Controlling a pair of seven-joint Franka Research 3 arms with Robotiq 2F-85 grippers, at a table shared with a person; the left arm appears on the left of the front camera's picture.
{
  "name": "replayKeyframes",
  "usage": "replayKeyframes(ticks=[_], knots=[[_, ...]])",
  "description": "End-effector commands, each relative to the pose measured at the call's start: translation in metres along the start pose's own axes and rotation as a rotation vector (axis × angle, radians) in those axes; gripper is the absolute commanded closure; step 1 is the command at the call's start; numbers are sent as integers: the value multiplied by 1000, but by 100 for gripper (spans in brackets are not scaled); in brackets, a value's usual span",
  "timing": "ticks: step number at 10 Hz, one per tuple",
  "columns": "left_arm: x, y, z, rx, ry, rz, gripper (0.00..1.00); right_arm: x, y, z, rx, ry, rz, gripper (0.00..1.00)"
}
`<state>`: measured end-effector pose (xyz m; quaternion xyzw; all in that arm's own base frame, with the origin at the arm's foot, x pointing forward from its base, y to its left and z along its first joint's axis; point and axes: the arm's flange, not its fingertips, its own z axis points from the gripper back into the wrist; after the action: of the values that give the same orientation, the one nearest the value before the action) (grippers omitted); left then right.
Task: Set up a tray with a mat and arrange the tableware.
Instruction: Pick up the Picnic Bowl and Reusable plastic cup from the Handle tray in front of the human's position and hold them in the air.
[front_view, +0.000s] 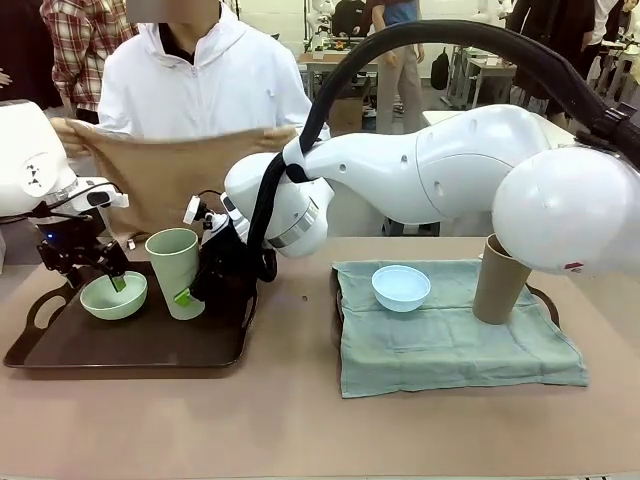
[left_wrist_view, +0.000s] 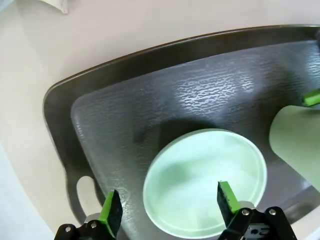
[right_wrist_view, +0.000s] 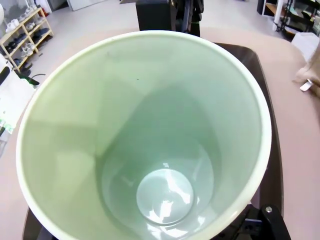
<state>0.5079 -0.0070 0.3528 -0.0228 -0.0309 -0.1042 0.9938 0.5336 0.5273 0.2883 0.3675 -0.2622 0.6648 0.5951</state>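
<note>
A dark tray (front_view: 130, 360) on the left holds a pale green bowl (front_view: 113, 297) and a tall pale green cup (front_view: 175, 265). My left gripper (front_view: 112, 280) hangs open over the bowl (left_wrist_view: 205, 180). In the left wrist view it (left_wrist_view: 169, 206) straddles the near rim, one finger inside and one outside. My right arm reaches across, and its gripper (front_view: 190, 295) stands open around the cup's lower part. The right wrist view looks straight down into the cup (right_wrist_view: 145, 130). A grey-green mat (front_view: 450, 345) on the right carries a light blue bowl (front_view: 401, 287) and a brown cup (front_view: 500, 280).
A person at the far side holds a tan mat (front_view: 150, 170) spread out behind the left tray. The grey-green mat covers a second tray whose handle (front_view: 545, 295) shows at the right. My right arm's bulk spans the middle of the table.
</note>
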Motion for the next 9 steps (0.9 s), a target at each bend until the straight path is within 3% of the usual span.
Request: replayKeyframes(ticks=[1,3,4,5,6,7,8,9], knots=[[5,5,-3,27,3,23,0,4,-6,-2,-14,-13,-5,0],[11,5,-8,39,6,68,0,2,-7,0,-8,-25,10,0],[12,6,-7,30,-11,86,36,2,-7,2,-3,-26,38,47],[14,5,-7,33,-16,106,56,0,-6,3,1,-26,47,59],[16,6,-7,34,-20,114,92,-1,-6,3,3,-23,60,100],[16,7,-7,37,-18,123,100,-2,-6,4,4,-26,60,100],[16,8,-7,39,-14,130,100,-2,-6,5,3,-27,63,100],[17,7,-6,40,-10,131,100,-1,-5,5,0,-26,65,78]])
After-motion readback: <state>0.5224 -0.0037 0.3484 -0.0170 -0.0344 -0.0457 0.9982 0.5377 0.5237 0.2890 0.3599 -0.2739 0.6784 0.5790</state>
